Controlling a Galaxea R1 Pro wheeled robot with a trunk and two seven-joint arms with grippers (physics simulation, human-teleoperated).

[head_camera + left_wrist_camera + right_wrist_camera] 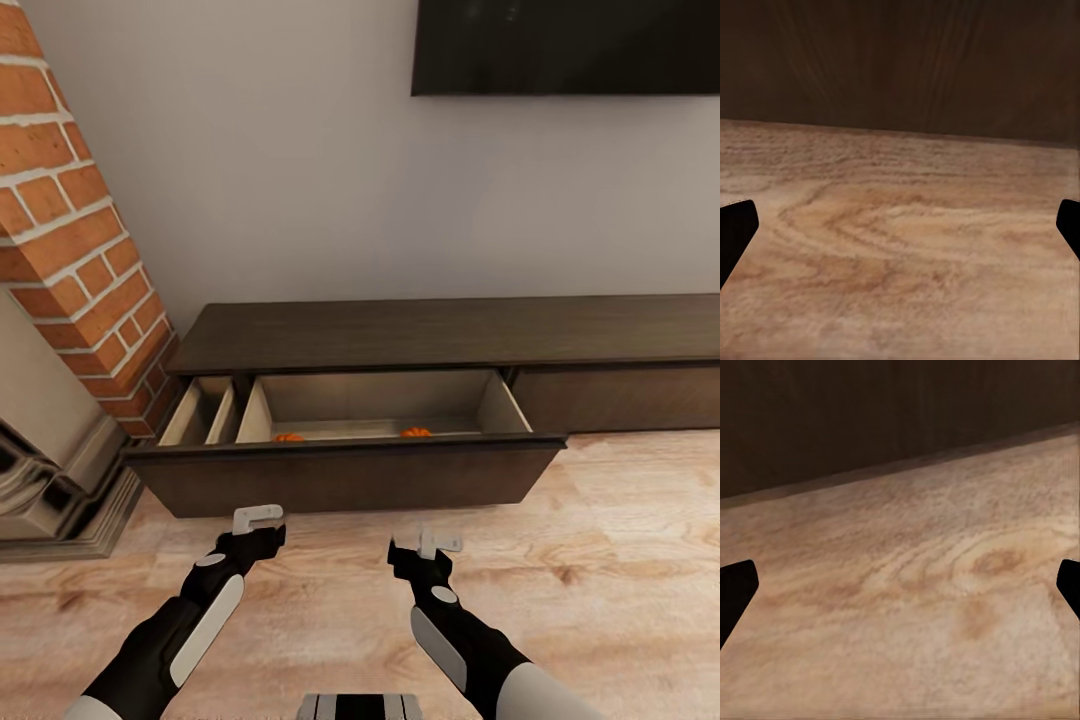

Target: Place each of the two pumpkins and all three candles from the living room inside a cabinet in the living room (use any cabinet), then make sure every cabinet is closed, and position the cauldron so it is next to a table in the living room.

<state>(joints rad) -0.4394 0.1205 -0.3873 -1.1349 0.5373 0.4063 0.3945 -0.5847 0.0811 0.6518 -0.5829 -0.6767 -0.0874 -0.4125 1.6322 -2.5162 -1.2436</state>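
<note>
The long dark brown cabinet (450, 335) stands against the wall with its left drawer (345, 478) pulled open. Inside the pale drawer, the tops of two orange pumpkins (289, 437) (416, 432) peek over the drawer front. My left gripper (258, 519) and right gripper (438, 544) hover just in front of that drawer front, above the wooden floor. In the wrist views the left gripper (900, 232) and right gripper (900, 592) are open, fingertips wide apart and nothing between them. The candles, the cauldron and the table are out of view.
A red brick fireplace column (70, 240) with a grey stone base (50, 480) stands at the left, close to the drawer's end. A dark screen (565, 45) hangs on the wall above. Light wooden floor (610, 570) stretches to the right.
</note>
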